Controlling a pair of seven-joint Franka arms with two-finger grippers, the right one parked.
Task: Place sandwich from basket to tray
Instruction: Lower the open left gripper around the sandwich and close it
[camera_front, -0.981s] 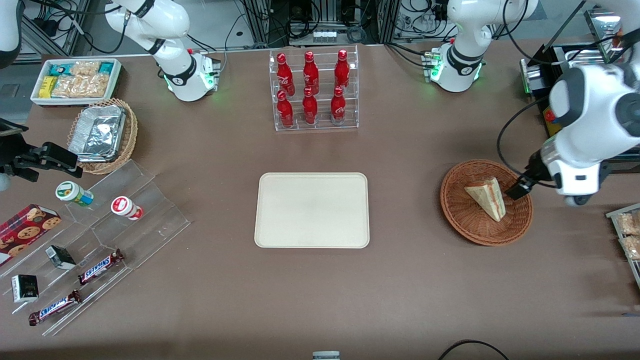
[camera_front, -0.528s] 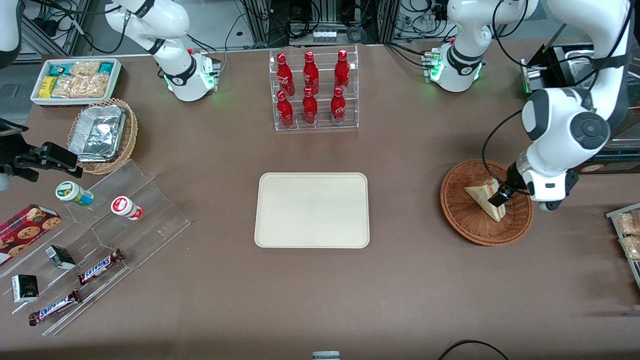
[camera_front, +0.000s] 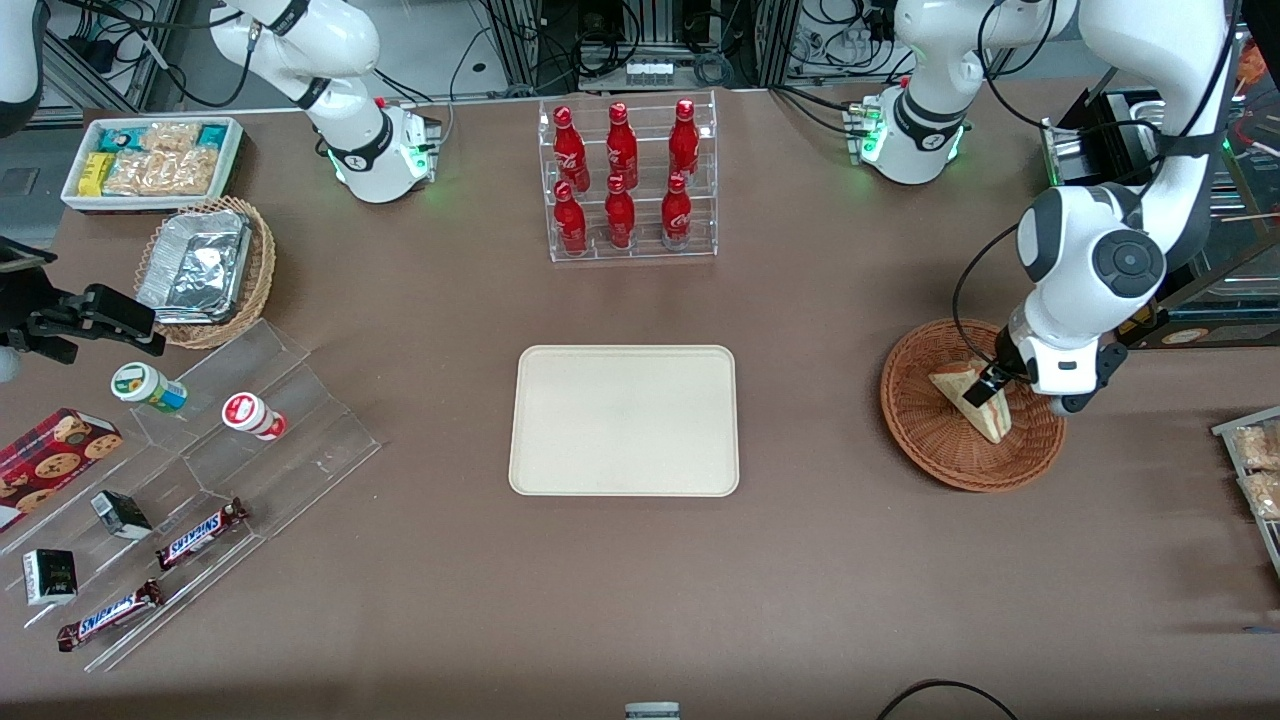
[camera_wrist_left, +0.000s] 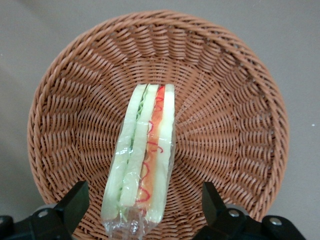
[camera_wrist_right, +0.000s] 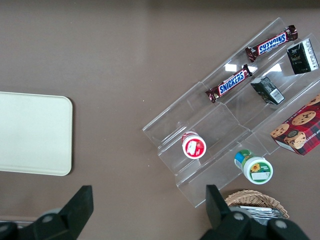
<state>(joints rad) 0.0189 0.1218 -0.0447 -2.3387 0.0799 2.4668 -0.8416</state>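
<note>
— Cream tray (camera_front: 624, 420) status?
— Bare, flat on the table (camera_front: 800, 560), mid-table, well apart from the basket (camera_front: 925, 440).
— Sandwich (camera_front: 958, 392) location?
— In the brown wicker basket, toward the working arm's end, lying on its side, filling stripe visible.
— Gripper (camera_front: 988, 385)?
— Directly above the sandwich, fingers (camera_wrist_left: 75, 205) spread wide, one either side of the wedge, neither touching it.

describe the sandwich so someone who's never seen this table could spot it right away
Find the round reddish-brown wicker basket at the working arm's end of the table, beside the cream tray. The sandwich lies in it, with the open gripper above it. It is the only pale bread wedge, clear-wrapped, with a red and green filling stripe.
</note>
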